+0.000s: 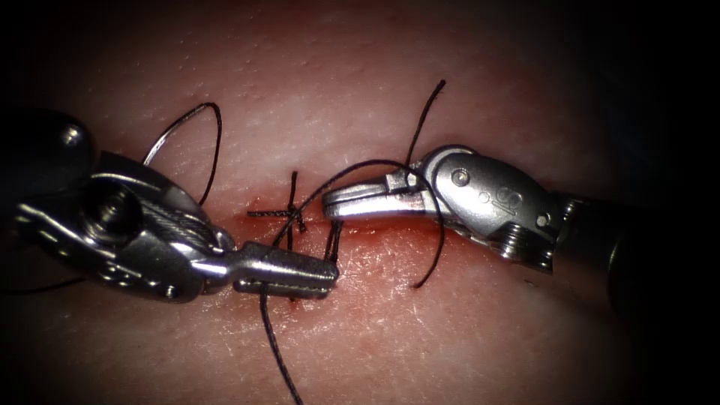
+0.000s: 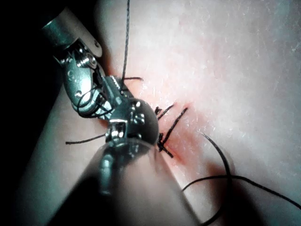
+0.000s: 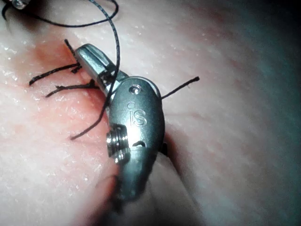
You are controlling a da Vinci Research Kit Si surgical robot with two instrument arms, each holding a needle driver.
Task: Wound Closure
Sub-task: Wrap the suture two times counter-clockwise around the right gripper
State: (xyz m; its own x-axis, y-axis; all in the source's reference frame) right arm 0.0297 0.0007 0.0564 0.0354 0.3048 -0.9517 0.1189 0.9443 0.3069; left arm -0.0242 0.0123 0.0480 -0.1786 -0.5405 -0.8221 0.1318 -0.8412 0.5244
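Left steel needle driver (image 1: pixel 326 277): jaws closed on thin black thread (image 1: pixel 274 341), below the red-stained cut (image 1: pixel 360 229).
Right steel needle driver (image 1: pixel 330 204): jaws closed, thread looped over them; hold uncertain.
Curved needle (image 1: pixel 180 124): lying free, above left tool.

The tissue (image 1: pixel 450 330) carries everything: dark thread (image 1: pixel 277 352) lies across it, with red fluid (image 1: pixel 360 232) along the cut (image 1: pixel 259 217).

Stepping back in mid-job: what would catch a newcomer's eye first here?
The two tools meeting over the cut: the left tool holds thread at its tip, and the right tool has thread looped around its jaws. Next, a tied stitch with short cut ends sits across the reddened cut, left of the right tool's tip.
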